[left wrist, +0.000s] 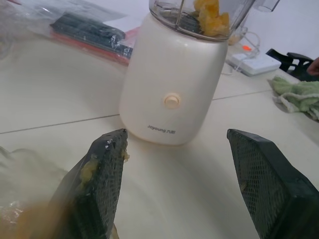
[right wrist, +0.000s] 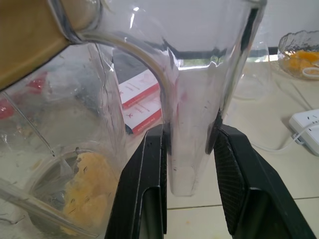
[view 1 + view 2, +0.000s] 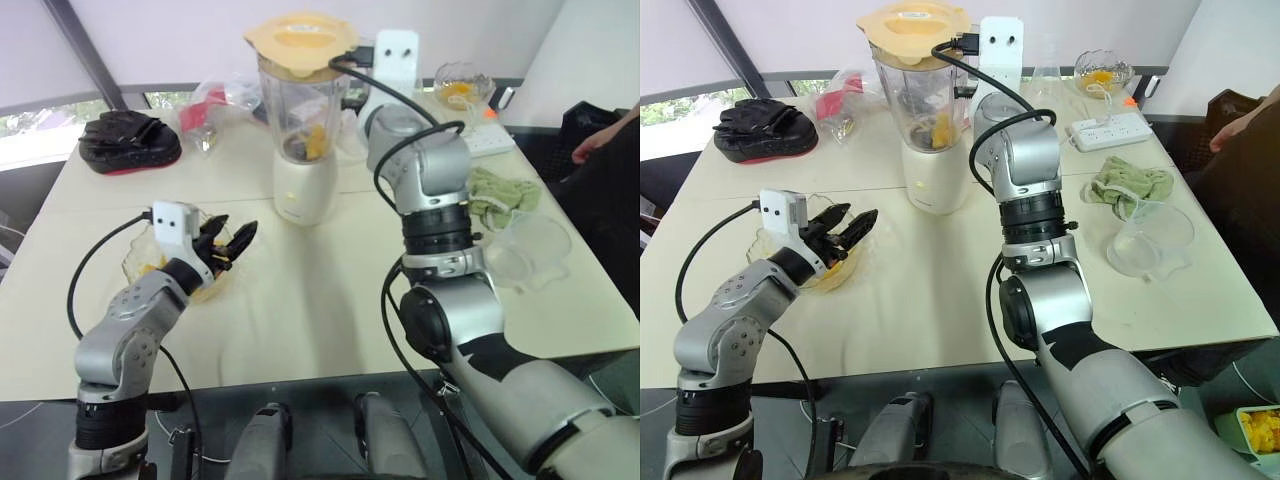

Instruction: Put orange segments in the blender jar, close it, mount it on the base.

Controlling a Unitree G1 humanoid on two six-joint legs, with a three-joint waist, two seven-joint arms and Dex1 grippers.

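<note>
The clear blender jar [image 3: 298,110] stands on the cream-white base [image 3: 305,192] at the table's middle back, with the pale orange lid [image 3: 300,38] on top. Orange segments [image 3: 314,140] lie at its bottom, near the blade, also seen through the wall [image 2: 88,191]. My right gripper [image 2: 189,137] is shut on the jar's clear handle [image 2: 192,94], reaching level from the jar's right side. My left gripper [image 3: 232,240] hangs open in front left of the base [image 1: 172,84], above a glass bowl, nothing between its fingers; orange pulp sticks to one pad [image 1: 94,172].
A glass bowl [image 3: 140,268] with orange pieces sits under my left hand. A scalloped bowl [image 3: 462,88], power strip [image 3: 1110,130], green cloth [image 3: 505,195] and clear cup [image 3: 530,250] lie right. Black gloves [image 3: 130,140] lie back left. A person's hand [image 3: 598,140] shows at the right edge.
</note>
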